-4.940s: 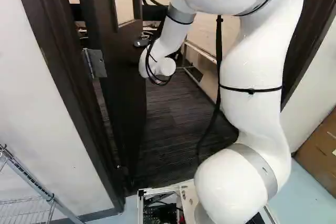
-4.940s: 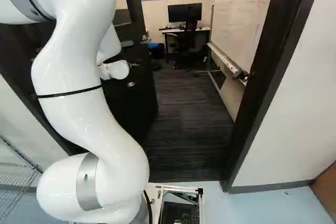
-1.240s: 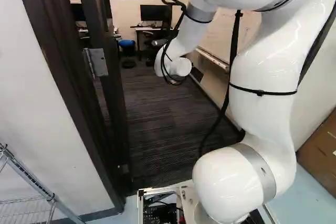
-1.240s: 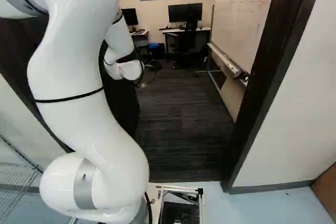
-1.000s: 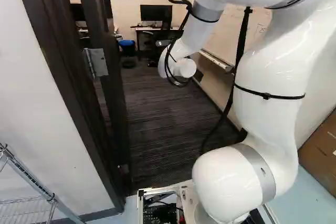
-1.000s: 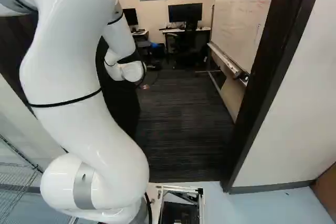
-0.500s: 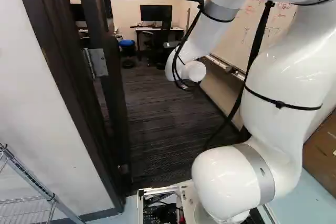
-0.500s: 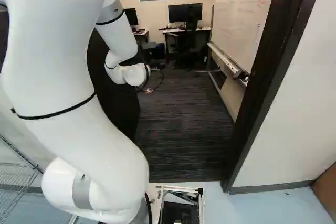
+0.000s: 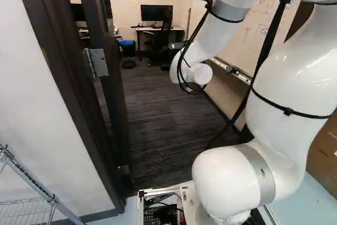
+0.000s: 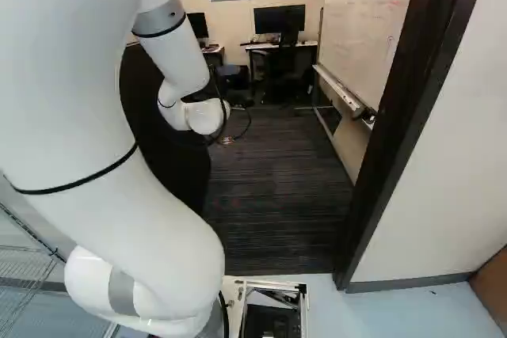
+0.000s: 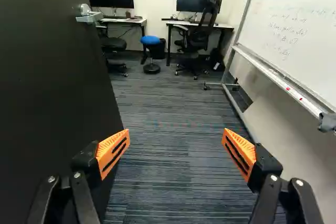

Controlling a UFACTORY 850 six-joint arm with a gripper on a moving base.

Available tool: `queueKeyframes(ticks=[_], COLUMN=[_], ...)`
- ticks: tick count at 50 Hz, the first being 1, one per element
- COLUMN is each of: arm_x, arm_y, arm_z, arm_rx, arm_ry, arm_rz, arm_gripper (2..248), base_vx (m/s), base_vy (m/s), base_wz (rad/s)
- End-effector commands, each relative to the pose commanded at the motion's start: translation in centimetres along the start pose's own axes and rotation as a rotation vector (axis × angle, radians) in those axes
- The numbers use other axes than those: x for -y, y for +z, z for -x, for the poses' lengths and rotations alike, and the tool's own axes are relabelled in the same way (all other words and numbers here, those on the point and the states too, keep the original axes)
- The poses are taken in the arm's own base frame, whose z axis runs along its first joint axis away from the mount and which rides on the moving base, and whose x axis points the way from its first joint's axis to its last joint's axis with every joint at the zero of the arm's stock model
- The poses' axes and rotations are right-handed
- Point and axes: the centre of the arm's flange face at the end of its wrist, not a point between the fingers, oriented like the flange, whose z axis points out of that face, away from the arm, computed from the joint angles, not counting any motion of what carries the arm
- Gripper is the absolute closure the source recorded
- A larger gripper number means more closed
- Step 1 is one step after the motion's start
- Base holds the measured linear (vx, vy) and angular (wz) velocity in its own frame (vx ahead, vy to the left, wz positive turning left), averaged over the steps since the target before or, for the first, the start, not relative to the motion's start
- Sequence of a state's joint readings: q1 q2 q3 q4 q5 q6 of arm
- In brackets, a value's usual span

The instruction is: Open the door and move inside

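Your gripper (image 10: 227, 140) has its fingers released and spread wide. You have the door (image 11: 47, 87) standing open, swung inward beside one finger, its handle (image 11: 89, 17) farther ahead.

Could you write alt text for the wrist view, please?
A black gripper, its orange-padded fingers wide open, faces a dark-carpeted office with white desks. An open black door with a silver handle stands on one side, a scribbled whiteboard on the other.
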State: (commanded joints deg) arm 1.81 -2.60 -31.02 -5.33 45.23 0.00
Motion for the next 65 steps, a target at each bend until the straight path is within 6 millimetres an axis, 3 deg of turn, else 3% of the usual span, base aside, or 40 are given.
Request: queueKeyframes(ticks=[29, 65], arm_x=[-0.1, 0.0], arm_y=[-3.0, -10.2], arm_z=[1.8, 6.9], arm_rx=[0.01, 0.033], arm_ry=[0.017, 0.054], arm_rz=[0.018, 0.064], arm_gripper=[3, 3], base_vx=[0.0, 0.0], base_vy=[0.0, 0.0], base_wz=[0.0, 0.0])
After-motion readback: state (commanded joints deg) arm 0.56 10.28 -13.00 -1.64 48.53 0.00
